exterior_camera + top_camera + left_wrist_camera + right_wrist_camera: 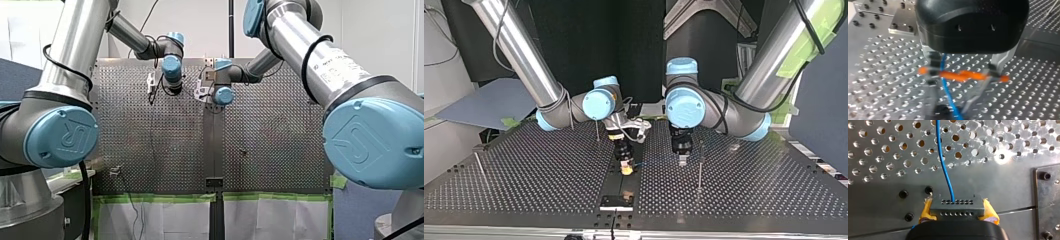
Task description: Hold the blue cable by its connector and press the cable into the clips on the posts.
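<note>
Right tool (958, 212) around connector (957, 205), blue cable (944, 162) ahead

Perforated table (524, 170) with a black plate (616, 201) on its seam; green tape (155, 198) borders white sheets (165, 220).

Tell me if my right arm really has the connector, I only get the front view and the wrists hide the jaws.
Observer: Yes. The right wrist view shows the right jaws shut on the grey connector, with a yellow pad on each side.
Operator: Where does the cable run from there?
Observer: The blue cable leaves the connector's face and runs ahead over the perforated table.
Operator: And my left arm?
Observer: In the left wrist view the left jaws stand open, with the cable passing between them.
</note>
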Controlling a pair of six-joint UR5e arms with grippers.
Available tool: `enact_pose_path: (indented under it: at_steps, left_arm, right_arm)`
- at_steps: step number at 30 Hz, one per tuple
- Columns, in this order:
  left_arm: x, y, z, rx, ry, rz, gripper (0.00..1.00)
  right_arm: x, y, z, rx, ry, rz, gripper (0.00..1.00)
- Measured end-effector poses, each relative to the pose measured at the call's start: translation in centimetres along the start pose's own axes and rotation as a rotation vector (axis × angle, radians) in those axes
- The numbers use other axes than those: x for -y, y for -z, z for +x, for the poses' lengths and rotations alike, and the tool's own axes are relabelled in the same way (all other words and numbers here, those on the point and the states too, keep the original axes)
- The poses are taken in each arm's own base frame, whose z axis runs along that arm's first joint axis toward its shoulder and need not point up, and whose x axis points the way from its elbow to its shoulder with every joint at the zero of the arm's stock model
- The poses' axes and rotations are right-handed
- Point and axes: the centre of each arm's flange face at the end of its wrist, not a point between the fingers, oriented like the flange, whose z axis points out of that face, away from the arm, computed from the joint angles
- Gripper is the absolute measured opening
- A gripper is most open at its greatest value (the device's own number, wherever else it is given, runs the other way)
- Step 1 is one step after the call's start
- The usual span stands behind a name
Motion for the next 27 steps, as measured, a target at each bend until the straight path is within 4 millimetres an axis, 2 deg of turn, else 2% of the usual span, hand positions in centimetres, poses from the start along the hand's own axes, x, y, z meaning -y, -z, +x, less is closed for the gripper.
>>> enact_pose_path:
  at_steps: [14, 20, 27]
  left_arm:
    - [-0.5, -0.8, -2.1, 0.035, -0.032, -0.048, 1.0]
    - [-0.3, -1.5, -3.2, 0.048, -0.032, -0.053, 1.0]
    - [-0.1, -1.5, -4.0, 0.065, -0.036, -0.073, 1.0]
  right_arm:
    - [0.0, 0.0, -0.3, 0.003, 0.0, -0.001, 0.0]
    - [0.0, 0.1, -0.3, 0.005, 0.0, 0.0, 0.0]
    - [0.0, 0.0, -0.4, 0.006, 0.001, 0.0, 0.0]
